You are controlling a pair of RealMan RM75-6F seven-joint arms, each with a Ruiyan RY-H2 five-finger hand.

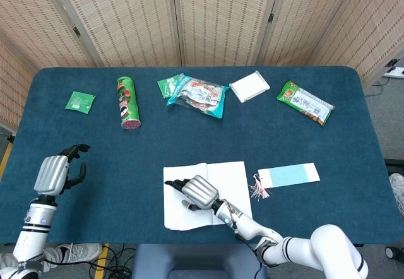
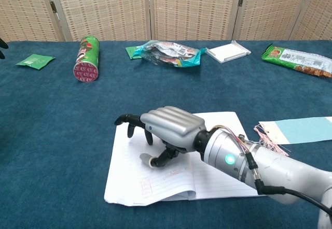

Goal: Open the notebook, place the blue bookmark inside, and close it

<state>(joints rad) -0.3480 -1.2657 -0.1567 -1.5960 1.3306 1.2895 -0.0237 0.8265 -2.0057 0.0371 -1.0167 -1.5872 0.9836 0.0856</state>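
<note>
Notebook (image 2: 171,180) lies open near the front edge of the table (image 1: 353,140), about midway along it, lined pages showing. The right hand (image 2: 163,132) sits palm down over its left page, fingers curled and a little apart, holding nothing; the thumb tip touches the paper, while the dark fingertips (image 2: 122,119) reach to the page's far left corner. Just right of the notebook lies the blue bookmark (image 1: 288,175), flat, its pink tassel (image 1: 257,187) toward the pages, apart from the hand. The left hand (image 1: 54,172) hovers near the front left corner, fingers curled in on nothing. Along the far edge rest a green sachet (image 1: 80,101), a chip can (image 1: 127,102), snack bags (image 1: 196,94), a white pad (image 1: 249,86) and a green packet (image 1: 305,102).
</note>
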